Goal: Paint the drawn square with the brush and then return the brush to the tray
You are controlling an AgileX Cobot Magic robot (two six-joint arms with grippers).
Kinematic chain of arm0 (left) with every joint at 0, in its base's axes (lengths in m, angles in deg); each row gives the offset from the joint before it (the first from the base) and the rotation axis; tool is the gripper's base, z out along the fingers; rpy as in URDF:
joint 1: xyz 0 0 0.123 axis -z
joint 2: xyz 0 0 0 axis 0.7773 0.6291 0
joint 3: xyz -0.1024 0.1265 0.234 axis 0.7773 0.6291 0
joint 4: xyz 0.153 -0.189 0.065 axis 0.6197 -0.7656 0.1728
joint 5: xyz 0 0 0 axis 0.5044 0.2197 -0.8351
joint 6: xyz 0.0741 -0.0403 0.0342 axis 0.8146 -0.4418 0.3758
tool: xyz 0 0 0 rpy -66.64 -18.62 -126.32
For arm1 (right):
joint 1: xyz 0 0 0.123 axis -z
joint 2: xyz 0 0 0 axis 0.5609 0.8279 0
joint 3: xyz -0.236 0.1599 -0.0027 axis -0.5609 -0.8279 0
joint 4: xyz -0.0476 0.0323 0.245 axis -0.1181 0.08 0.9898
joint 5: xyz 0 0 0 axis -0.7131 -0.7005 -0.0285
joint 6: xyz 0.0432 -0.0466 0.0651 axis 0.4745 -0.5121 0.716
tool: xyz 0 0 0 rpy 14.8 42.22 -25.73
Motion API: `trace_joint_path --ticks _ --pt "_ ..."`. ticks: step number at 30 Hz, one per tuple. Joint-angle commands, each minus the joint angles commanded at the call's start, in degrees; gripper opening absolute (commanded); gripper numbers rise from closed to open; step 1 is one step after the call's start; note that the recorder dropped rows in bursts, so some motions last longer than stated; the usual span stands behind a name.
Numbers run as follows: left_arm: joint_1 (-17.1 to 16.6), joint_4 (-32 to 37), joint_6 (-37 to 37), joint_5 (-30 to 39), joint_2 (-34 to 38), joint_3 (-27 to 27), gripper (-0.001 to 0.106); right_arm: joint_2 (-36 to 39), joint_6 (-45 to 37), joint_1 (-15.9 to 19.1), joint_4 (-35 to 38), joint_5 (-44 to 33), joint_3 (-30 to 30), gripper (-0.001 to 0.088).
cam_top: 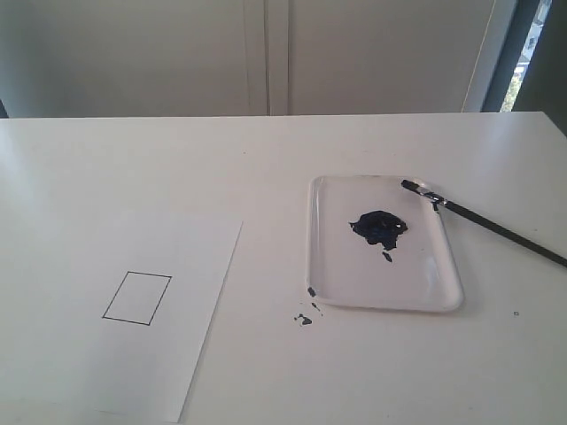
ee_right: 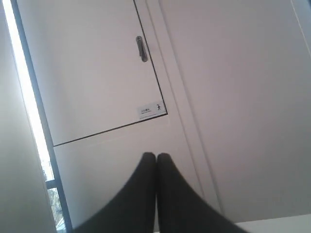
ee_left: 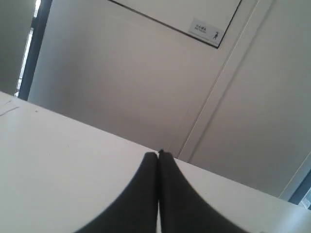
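The drawn square (cam_top: 136, 298) is a thin black outline, blank inside, on a white paper sheet (cam_top: 115, 319) at the table's front left. To its right lies the glossy tray (cam_top: 425, 283) with a dark blue paint blob (cam_top: 379, 227) in its middle. The brush (cam_top: 483, 222) rests with its bristle end on the tray's far right rim, its black handle running off to the right over the table. Neither arm shows in the exterior view. My left gripper (ee_left: 158, 154) is shut with nothing in it, above the table's surface. My right gripper (ee_right: 156, 155) is shut and empty too, pointing at the wall.
A few dark paint spatters (cam_top: 304, 318) lie on the table just off the tray's front left corner. Pale cabinet doors (cam_top: 266, 53) stand behind the table's far edge. A cabinet handle (ee_right: 141, 48) shows in the right wrist view.
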Motion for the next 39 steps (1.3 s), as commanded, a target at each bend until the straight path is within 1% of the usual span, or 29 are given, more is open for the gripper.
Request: trace_joint_path --ticks 3,6,8,11,13,14,15,16,19,20,21,23,25,27,29,33,37,39 --pt "0.0 -2.42 3.91 5.72 4.83 -3.4 0.0 1.53 4.23 0.0 -4.21 -1.4 3.61 0.0" --pt "0.0 -11.07 14.86 10.71 10.38 -7.11 0.0 5.78 11.68 0.0 -10.81 -4.84 7.52 0.0" --pt "0.0 -20.93 25.13 14.5 14.65 -9.48 0.0 9.3 16.75 0.0 -17.92 -5.78 9.82 0.0" --pt "0.0 -31.03 37.29 21.79 21.17 -12.94 0.0 16.15 28.94 0.0 -30.54 -4.01 13.12 0.0" --pt "0.0 -33.42 41.51 25.56 25.97 -14.82 0.0 21.83 39.01 0.0 -41.82 -0.61 15.59 0.0" --pt "0.0 -33.28 41.63 27.15 28.31 -15.83 0.0 24.7 43.29 0.0 -46.59 0.92 16.62 0.0" --pt "0.0 -32.77 41.63 28.61 30.51 -16.66 0.0 27.57 49.7 0.0 -52.45 3.13 18.32 0.0" --pt "0.0 -32.49 41.82 29.65 32.12 -17.12 0.0 30.19 51.72 0.0 -52.45 5.12 19.09 0.0" --pt "0.0 -31.49 42.08 32.0 36.3 -17.97 0.0 35.85 51.2 0.0 -52.45 10.03 21.02 0.0" --pt "0.0 -31.38 42.92 32.0 37.27 -17.97 0.0 37.06 51.21 0.0 -52.45 10.84 21.64 0.0" --pt "0.0 -30.72 46.29 31.77 38.59 -17.97 0.0 39.17 51.93 0.0 -52.45 11.48 22.59 0.0" --pt "0.0 -30.56 47.03 29.52 39.17 -17.97 0.0 40.95 52.05 0.0 -52.45 11.6 24.34 0.0" --pt "0.0 -30.68 44.6 26.03 39.17 -17.97 0.0 41.58 51.01 0.0 -52.45 11.5 25.79 0.0" --pt "0.0 -30.68 44.59 22.93 39.17 -17.97 0.0 41.45 46.86 0.0 -52.45 11.5 26.44 0.0" --pt "0.0 -30.68 44.59 22.05 39.17 -17.97 0.0 41.45 44.44 0.0 -52.45 11.13 26.44 0.0" --pt "0.0 -30.44 44.82 20.25 39.17 -17.97 0.0 41.45 44.51 0.0 -52.45 10.42 26.44 0.0" --pt "0.0 -30.44 44.82 17.62 39.17 -17.97 0.0 41.45 44.51 0.0 -52.45 7.53 26.44 0.0" --pt "0.0 -30.44 44.82 17.61 39.17 -17.97 0.0 41.45 44.51 0.0 -52.45 6.86 26.44 0.0"
